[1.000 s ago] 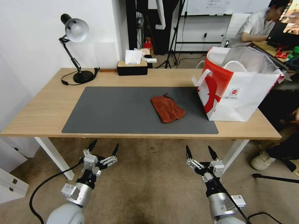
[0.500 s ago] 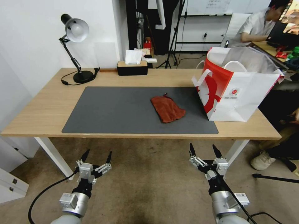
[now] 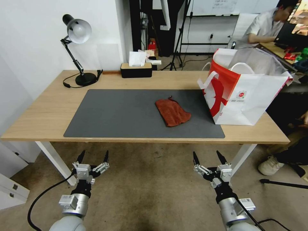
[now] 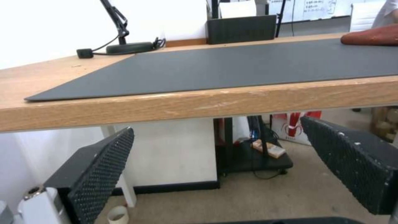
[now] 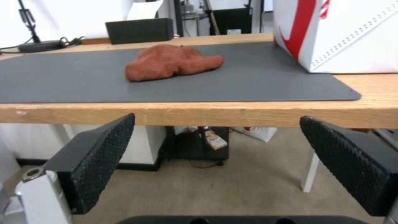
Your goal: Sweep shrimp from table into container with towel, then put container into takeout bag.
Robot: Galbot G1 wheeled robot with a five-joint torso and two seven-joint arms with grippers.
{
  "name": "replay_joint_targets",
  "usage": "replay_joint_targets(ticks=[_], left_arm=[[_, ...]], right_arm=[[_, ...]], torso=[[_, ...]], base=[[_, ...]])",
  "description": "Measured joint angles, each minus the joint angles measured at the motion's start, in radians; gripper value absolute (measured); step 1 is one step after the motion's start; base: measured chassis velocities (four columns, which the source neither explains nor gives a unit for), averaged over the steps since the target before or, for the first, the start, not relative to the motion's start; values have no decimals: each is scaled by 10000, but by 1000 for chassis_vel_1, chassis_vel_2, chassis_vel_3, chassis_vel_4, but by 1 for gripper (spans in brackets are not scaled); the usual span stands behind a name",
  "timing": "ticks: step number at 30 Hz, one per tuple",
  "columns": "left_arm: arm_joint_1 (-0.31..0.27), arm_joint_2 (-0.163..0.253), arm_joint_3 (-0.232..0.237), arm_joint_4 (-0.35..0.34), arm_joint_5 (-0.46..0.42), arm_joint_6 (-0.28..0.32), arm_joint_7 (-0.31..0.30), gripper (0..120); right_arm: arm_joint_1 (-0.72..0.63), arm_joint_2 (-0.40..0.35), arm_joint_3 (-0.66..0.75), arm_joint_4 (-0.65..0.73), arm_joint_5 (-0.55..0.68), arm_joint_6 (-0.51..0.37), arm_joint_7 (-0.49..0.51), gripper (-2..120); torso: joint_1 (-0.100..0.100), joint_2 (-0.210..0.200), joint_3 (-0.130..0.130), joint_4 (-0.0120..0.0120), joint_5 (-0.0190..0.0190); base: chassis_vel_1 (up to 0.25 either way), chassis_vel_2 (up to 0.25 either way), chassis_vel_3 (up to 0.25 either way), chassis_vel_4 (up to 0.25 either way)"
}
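The rust-red towel point(image 3: 172, 112) lies crumpled on the dark mat point(image 3: 122, 112) of the wooden table point(image 3: 48, 109), right of centre. At the table's right end the white and red takeout bag point(image 3: 247, 96) stands upright with its mouth open. Shrimp and container are out of view. Both grippers hang in front of the table's front edge, over the carpet. My left gripper point(image 3: 94, 154) is open and empty, and so is my right gripper point(image 3: 206, 154). The right wrist view faces the table edge point(image 5: 207, 113), with the towel point(image 5: 172, 62) and the bag point(image 5: 344, 34) beyond it.
A desk lamp point(image 3: 77, 32) and a black tissue box point(image 3: 136, 69) stand along the table's back edge. White table legs point(image 3: 54, 160) flank the grippers. A seated person's shoe point(image 3: 271, 165) rests on the floor beside the right leg.
My left gripper has drifted left and turned more upright, still in front of the table edge. The right gripper has hardly shifted. Towel and bag have not moved.
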Motion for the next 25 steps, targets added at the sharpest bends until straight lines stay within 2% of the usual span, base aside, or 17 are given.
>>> replay_joint_targets(ticks=[8, 25], left_arm=[[25, -26, -118, 54, -35, -292, -13, 100], [28, -23, -119, 56, -43, -298, -4, 100]], right_arm=[[87, 47, -46, -47, -32, 156, -170, 100], [90, 58, -54, -52, -38, 217, -171, 100]], torso=[[0, 0, 0, 0, 0], [-1, 0, 0, 0, -1]], base=[[0, 0, 0, 0], [0, 0, 0, 0]])
